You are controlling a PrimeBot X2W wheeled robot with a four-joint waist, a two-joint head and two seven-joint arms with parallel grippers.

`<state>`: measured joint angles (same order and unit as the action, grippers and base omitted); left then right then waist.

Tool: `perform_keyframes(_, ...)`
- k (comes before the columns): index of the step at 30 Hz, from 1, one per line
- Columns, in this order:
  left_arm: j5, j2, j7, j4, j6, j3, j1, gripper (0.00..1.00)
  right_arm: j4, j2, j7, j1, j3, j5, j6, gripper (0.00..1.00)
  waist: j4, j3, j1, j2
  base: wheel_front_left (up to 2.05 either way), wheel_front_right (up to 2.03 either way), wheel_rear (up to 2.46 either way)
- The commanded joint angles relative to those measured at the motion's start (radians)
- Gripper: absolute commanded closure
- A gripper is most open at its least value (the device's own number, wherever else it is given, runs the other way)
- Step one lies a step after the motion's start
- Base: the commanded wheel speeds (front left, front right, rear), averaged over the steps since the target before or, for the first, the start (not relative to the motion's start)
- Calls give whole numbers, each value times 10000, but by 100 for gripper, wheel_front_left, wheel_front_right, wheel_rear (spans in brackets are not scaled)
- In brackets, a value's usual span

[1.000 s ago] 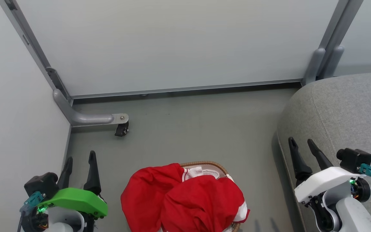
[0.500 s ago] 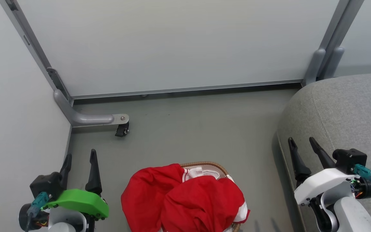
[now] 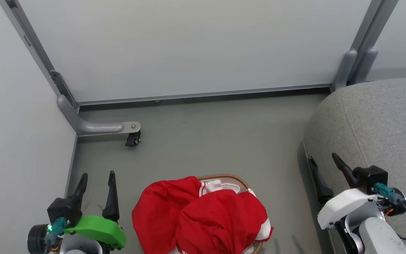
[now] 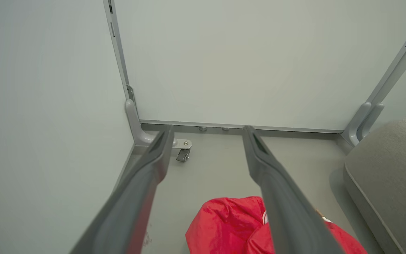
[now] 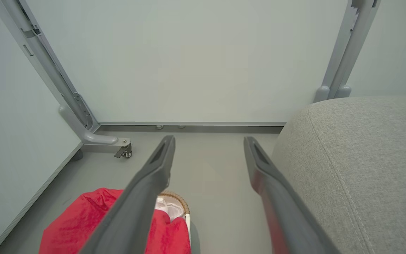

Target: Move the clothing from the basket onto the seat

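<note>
Bright red clothing (image 3: 196,215) with white trim is heaped in the basket (image 3: 238,180), whose brown woven rim and white liner peek out behind it at the bottom middle of the head view. The grey seat (image 3: 375,120) fills the right side. My left gripper (image 3: 97,176) hangs open over the floor to the left of the basket, apart from the clothing. My right gripper (image 3: 324,160) is open at the seat's left edge, to the basket's right. The clothing (image 4: 231,225) also lies low between the left fingers' view, and the clothing (image 5: 83,218), basket (image 5: 176,199) and seat (image 5: 358,158) appear in the right wrist view.
Pale partition panels (image 3: 189,49) close off the back and left. A grey metal foot with a small castor (image 3: 132,139) juts onto the grey floor (image 3: 217,141) at the left. Two grey posts (image 3: 354,67) stand behind the seat.
Both grippers have slid toward the basket and slightly down the picture, staying open. The clothing has not moved.
</note>
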<state>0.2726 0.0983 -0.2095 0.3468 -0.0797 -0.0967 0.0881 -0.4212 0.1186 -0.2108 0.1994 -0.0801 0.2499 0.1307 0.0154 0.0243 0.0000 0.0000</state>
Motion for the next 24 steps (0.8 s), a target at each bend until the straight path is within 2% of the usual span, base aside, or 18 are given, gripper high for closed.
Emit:
perform_keyframes(1,-310,-35,-110,-33,-150,-33,228,0,131,57,-111,414,-24,-360,0,0,-75,491,0,0,0,0,0)
perform_keyframes(11,-617,-85,-304,553,-502,-884,1848,0,859,-121,-310,1659,-128,-1385,-1,0,-643,2870,0,0,0,0,0)
perform_keyframes(24,149,1078,-567,1776,-513,-3606,4418,0,2223,-617,-554,3038,-500,-2513,-3,0,-1995,6053,0,0,0,0,0)
